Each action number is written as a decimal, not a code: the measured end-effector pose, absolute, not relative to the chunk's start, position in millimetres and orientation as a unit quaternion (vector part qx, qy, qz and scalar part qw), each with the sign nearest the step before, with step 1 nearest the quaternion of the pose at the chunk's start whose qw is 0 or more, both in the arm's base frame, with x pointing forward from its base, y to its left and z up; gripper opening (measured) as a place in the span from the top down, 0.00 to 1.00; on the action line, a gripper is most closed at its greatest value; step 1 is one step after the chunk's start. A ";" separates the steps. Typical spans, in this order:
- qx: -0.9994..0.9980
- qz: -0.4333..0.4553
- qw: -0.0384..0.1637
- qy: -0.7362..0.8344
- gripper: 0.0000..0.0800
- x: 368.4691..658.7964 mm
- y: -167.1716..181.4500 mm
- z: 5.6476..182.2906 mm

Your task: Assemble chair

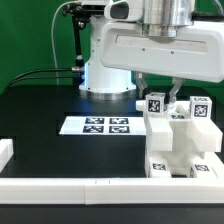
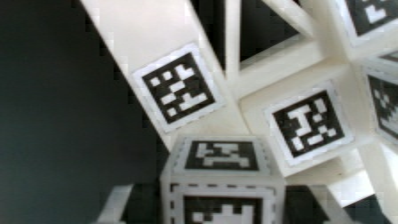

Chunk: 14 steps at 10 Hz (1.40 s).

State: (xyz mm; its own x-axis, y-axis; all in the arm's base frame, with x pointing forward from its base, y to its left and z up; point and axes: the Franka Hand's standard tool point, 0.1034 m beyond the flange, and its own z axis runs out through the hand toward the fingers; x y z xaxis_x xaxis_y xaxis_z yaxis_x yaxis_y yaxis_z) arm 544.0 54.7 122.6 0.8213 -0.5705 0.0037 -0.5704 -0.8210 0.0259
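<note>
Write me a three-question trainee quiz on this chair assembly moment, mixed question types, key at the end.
1. True or false: the marker board lies flat on the black table, to the exterior view's left of the white chair parts.
2. Multiple choice: the gripper is A) resting on the marker board, B) right above the chair parts, C) beside the white rail at the table's near edge.
3. Short answer: what is printed on the faces of the chair parts in the wrist view?

Key: 1. True. 2. B. 3. Black-and-white marker tags.
</note>
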 end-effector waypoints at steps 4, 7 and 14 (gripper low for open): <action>0.819 0.005 -0.015 -0.573 0.65 547.4 55.5 122.1; 0.811 0.005 -0.023 -0.585 0.53 547.6 55.8 121.2; 0.981 0.025 -0.024 -0.190 0.19 545.2 58.5 124.1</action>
State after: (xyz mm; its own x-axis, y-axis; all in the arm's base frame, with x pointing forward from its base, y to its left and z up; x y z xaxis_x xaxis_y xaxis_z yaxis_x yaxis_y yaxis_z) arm 545.2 58.5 124.1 0.9268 -0.3735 0.0402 -0.3710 -0.9269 -0.0572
